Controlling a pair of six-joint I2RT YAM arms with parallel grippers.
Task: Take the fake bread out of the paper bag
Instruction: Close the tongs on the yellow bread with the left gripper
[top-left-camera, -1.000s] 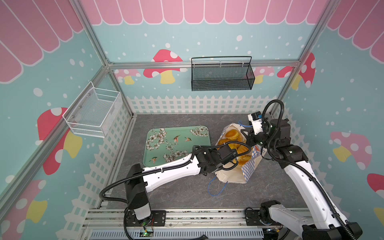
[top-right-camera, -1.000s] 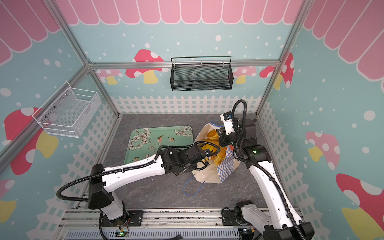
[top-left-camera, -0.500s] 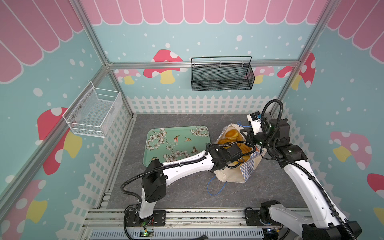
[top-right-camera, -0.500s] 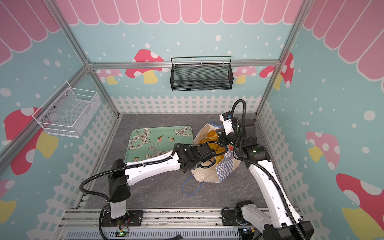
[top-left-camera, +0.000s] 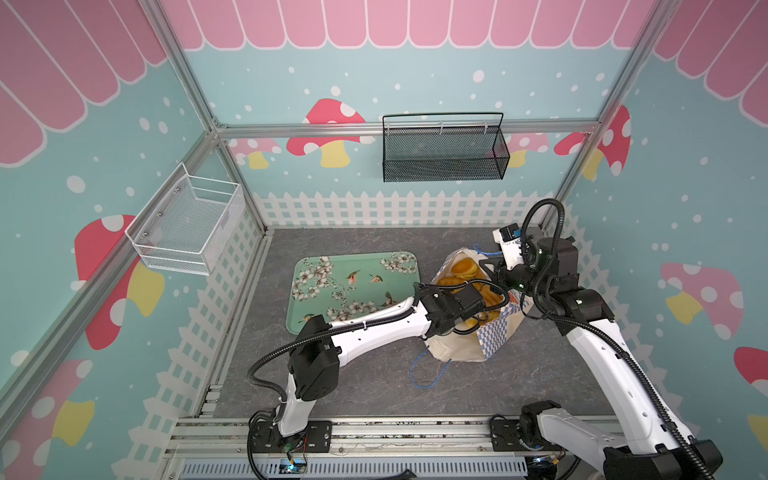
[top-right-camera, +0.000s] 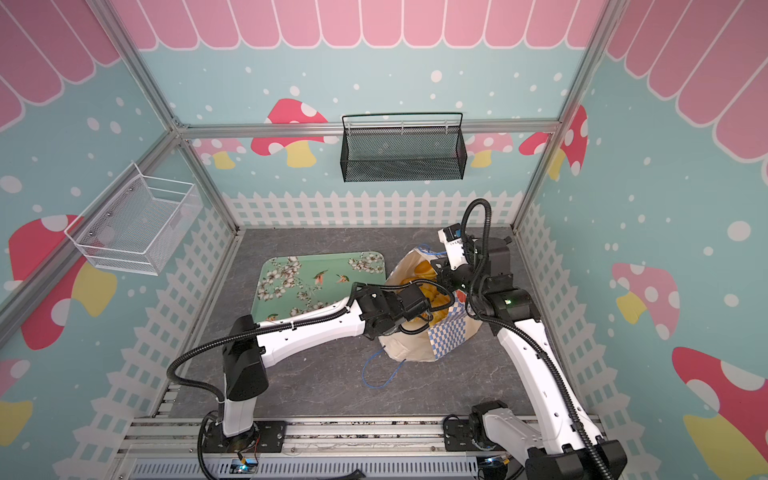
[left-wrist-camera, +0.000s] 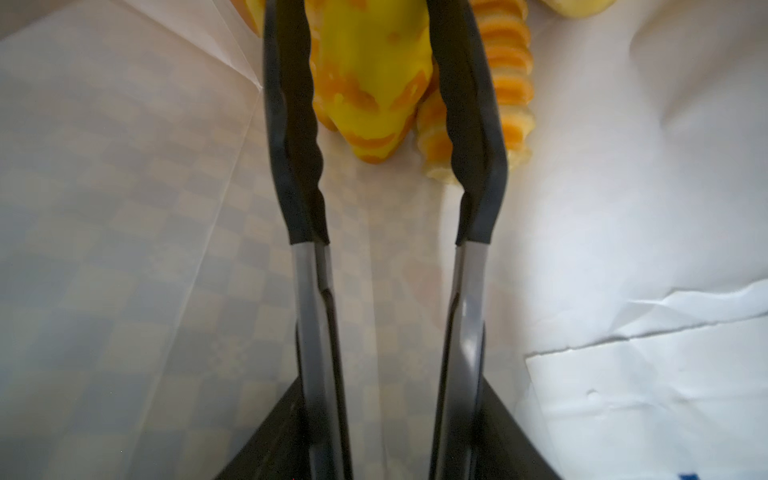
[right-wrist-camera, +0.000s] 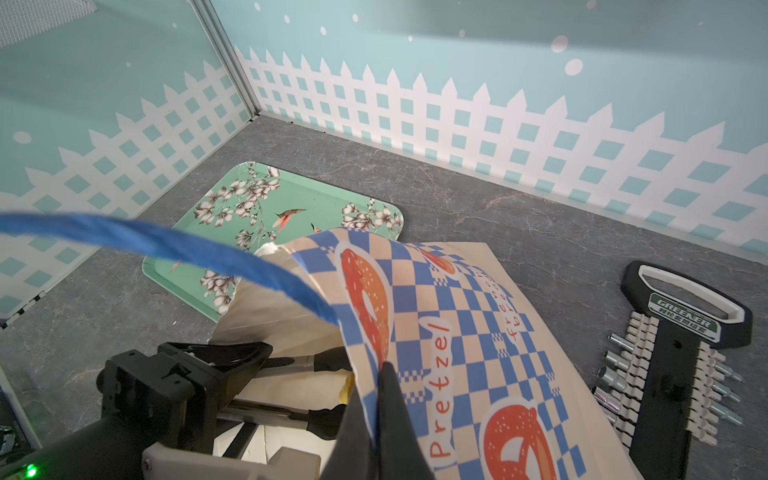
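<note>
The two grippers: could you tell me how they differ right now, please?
The left gripper reaches inside the paper bag; the right gripper is outside, at its rim. The left's jaws stand apart, around a fake bread, not yet closed on it; the right's are pinched shut on the paper. Both engage the same bag.

on the table (top-left-camera: 374, 386) the tray (top-left-camera: 332, 286) lies left of centre, and the paper bag (top-left-camera: 451, 351) stands just to its right. the fake bread (top-left-camera: 462, 268) sits inside the bag. my left hand (left-wrist-camera: 370, 25) is in the bag's mouth, entering from the tray side, with one loaf (left-wrist-camera: 370, 91) between its fingers (left-wrist-camera: 291, 124) (touching or not, i can't tell). my right hand (right-wrist-camera: 382, 374) is at the rim on the side away from the tray, with the paper between its fingers (right-wrist-camera: 401, 428). a cord handle (top-left-camera: 412, 372) trails on the table in front of the bag. a socket rack (right-wrist-camera: 673, 365) lies on the table, on the far side of the bag from the tray. a mesh basket (top-left-camera: 442, 158) hangs on the back wall and a wire basket (top-left-camera: 187, 228) on the left wall.
</note>
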